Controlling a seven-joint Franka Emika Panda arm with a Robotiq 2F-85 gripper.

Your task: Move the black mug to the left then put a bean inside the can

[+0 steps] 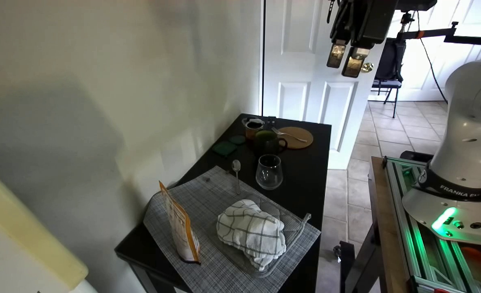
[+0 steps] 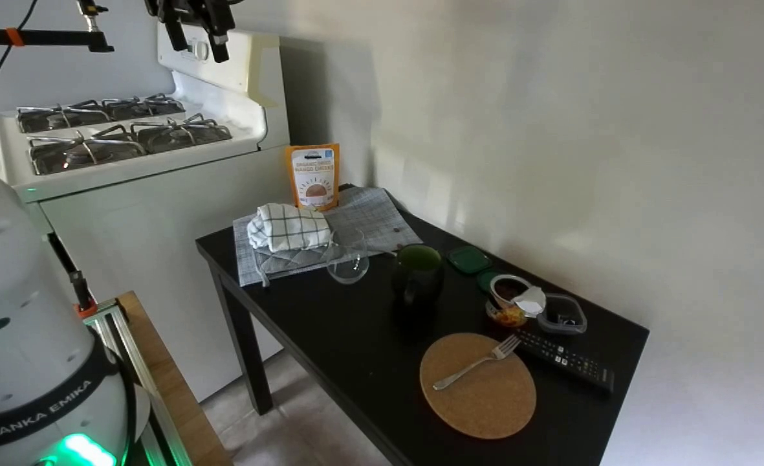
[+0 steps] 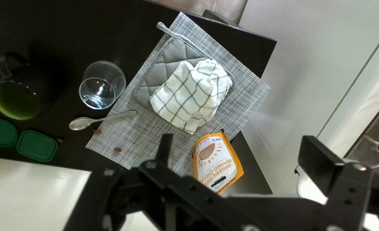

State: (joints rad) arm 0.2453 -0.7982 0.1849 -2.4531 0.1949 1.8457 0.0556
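Observation:
The black mug [image 1: 266, 144], with a green inside and a side handle, stands upright on the black table in both exterior views [image 2: 415, 288]. It is at the left of the wrist view [image 3: 27, 80]. Small brown beans lie by the mat's corner in the wrist view, one bean [image 3: 117, 149] on the mat. A small open can-like cup [image 2: 508, 289] with a peeled lid stands behind the mug, also in an exterior view [image 1: 253, 127]. My gripper [image 3: 242, 155] is open and empty, high above the table in both exterior views [image 1: 345, 60] [image 2: 198, 44].
A clear glass [image 1: 269, 173] stands beside the mug, near a spoon [image 3: 83, 123]. A checked cloth [image 3: 191, 94] and an upright mango pouch [image 3: 219, 163] are on the grey mat. Green lids [image 3: 37, 146], a cork board [image 2: 479, 395] with a fork and a remote [image 2: 566, 359] are also there.

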